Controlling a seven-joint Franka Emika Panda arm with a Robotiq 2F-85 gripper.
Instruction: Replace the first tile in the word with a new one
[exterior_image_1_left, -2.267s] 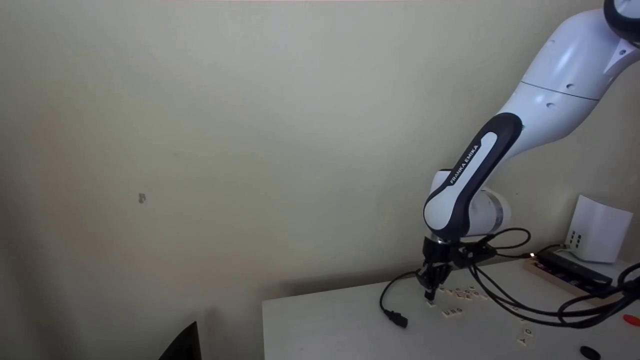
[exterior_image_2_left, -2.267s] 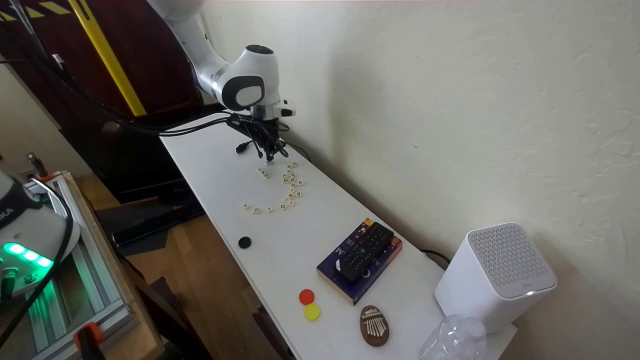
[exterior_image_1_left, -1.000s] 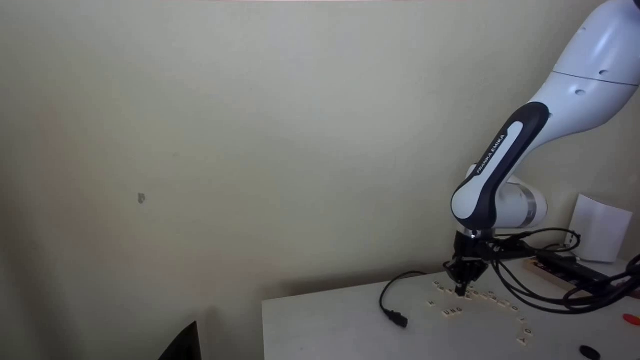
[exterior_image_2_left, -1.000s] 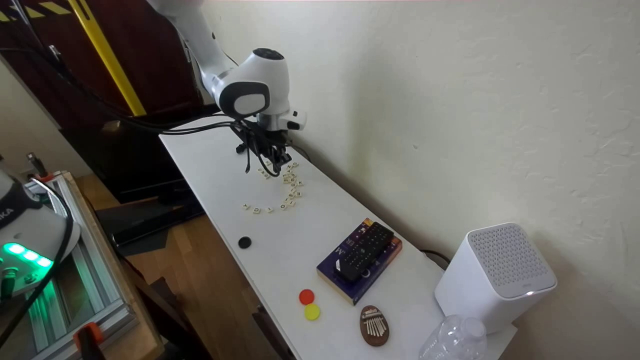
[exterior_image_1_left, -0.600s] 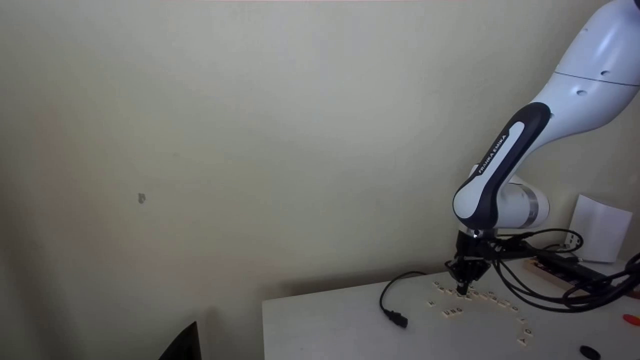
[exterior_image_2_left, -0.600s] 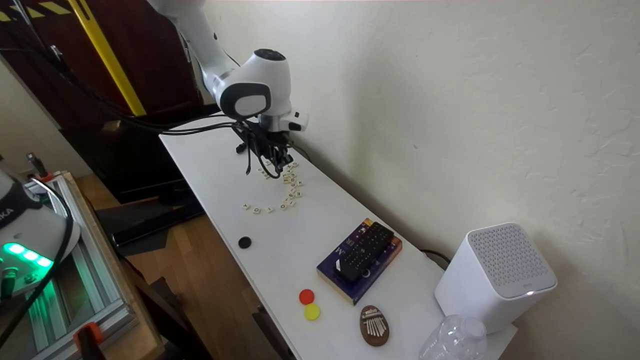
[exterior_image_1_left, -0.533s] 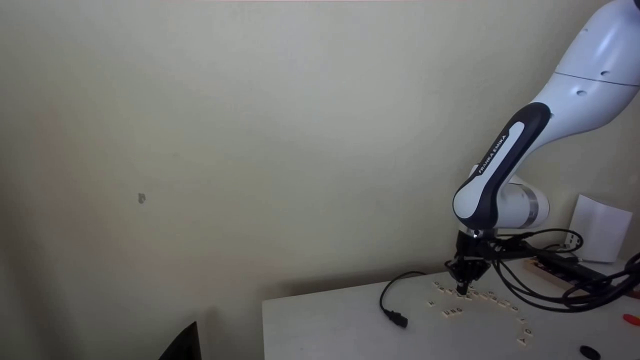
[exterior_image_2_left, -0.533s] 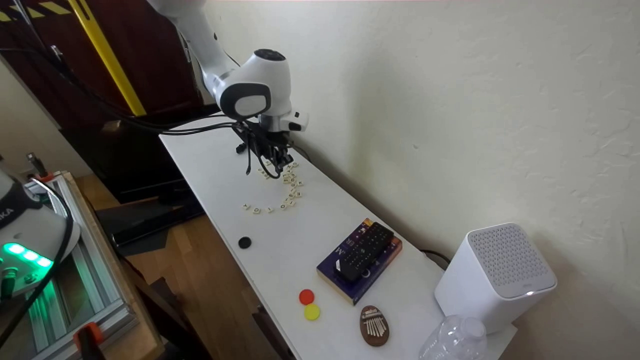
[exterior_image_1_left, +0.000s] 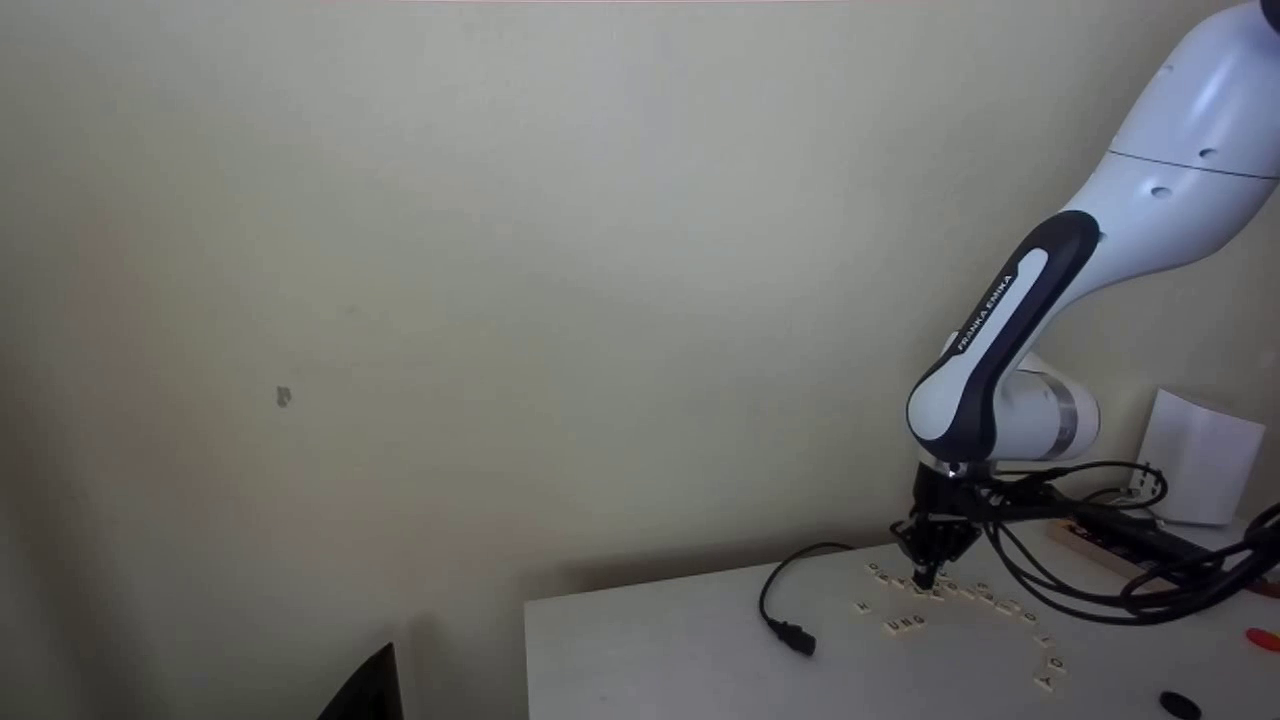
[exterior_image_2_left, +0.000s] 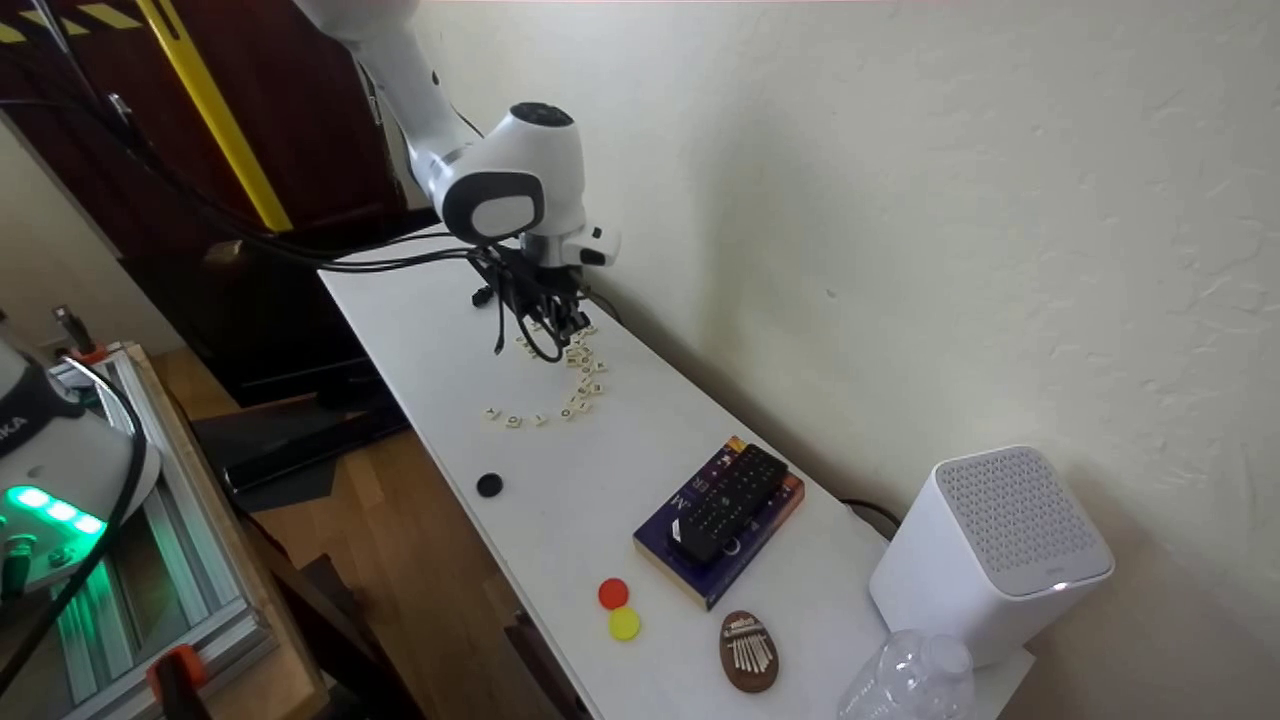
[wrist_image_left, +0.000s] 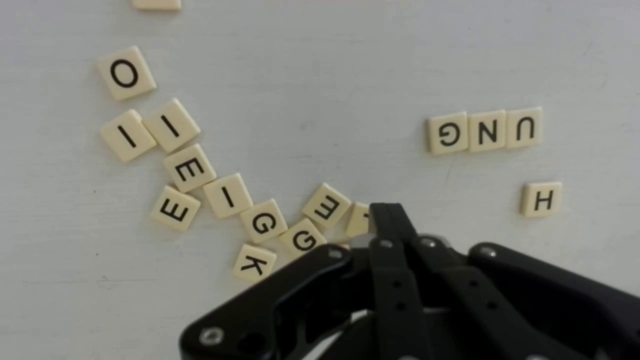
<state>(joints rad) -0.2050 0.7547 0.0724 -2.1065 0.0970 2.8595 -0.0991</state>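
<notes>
The tiles U (wrist_image_left: 523, 128), N (wrist_image_left: 487, 131) and G (wrist_image_left: 448, 133) stand side by side as a row, upside down in the wrist view; the row (exterior_image_1_left: 905, 625) also shows in an exterior view. A single H tile (wrist_image_left: 543, 199) lies apart from them, also seen in an exterior view (exterior_image_1_left: 862, 607). My gripper (wrist_image_left: 386, 207) is shut with fingertips together and nothing between them. It hangs over the loose tiles' end, partly covering one tile (wrist_image_left: 358, 220) beside an E tile (wrist_image_left: 326, 205). The gripper also shows in both exterior views (exterior_image_1_left: 923, 582) (exterior_image_2_left: 572, 335).
Loose tiles G (wrist_image_left: 303, 239), K (wrist_image_left: 254, 262), I (wrist_image_left: 228, 195) and others form a curved line. A black cable plug (exterior_image_1_left: 795, 638) lies on the white table (exterior_image_1_left: 640, 650). A book (exterior_image_2_left: 665, 545) with a remote (exterior_image_2_left: 728, 503), a black disc (exterior_image_2_left: 489, 485) and a white router (exterior_image_2_left: 985, 560) stand farther along.
Over two seconds ago my gripper was down at the H tile. It has since moved to the loose tiles, leaving the H tile on the table. In the last half second it barely moved.
</notes>
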